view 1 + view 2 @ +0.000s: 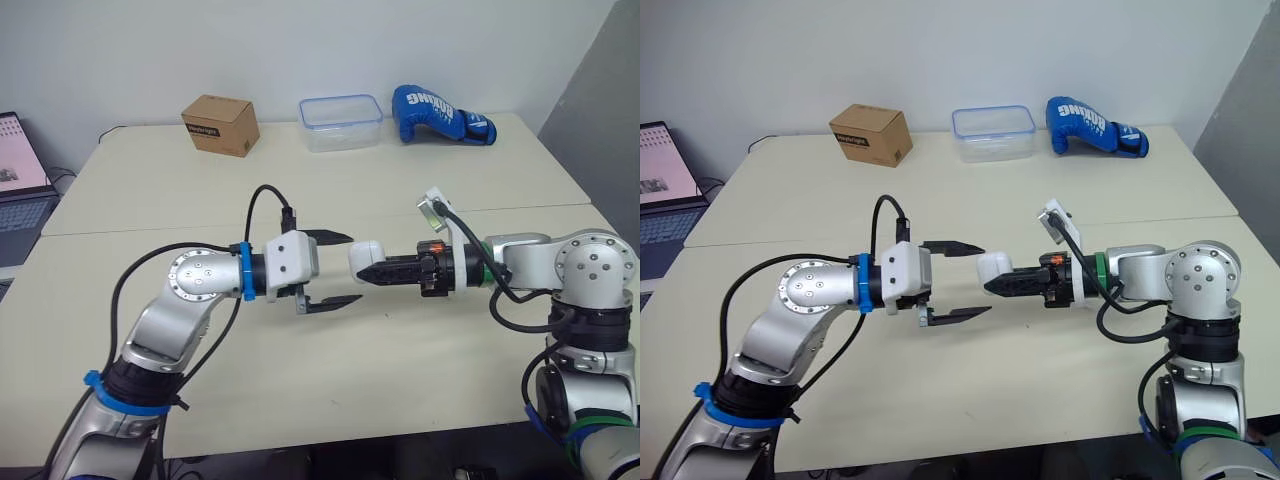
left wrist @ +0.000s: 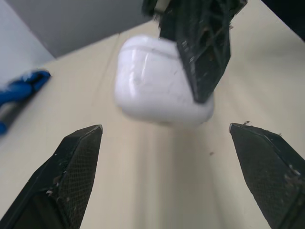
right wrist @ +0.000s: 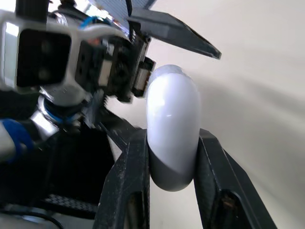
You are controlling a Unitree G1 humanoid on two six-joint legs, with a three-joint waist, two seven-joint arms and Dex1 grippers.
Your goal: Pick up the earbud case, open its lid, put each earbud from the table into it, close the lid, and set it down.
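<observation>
R gripper [image 3: 172, 140] clamps earbud case [image 1: 366, 254]; L gripper [image 1: 354, 268] spread.

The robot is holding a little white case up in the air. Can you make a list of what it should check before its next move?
1. Earbud case held firmly: ok. The right tool clamps it between both fingers, above the table.
2. Left tool ready to grab: ok. Its jaws are spread wide.
3. Left tool lined up: ok. The case sits just ahead of its fingertips, between them.
4. Lid open: not ok. It looks shut.
5. Lid end turned toward the left tool: cannot tell.
</observation>
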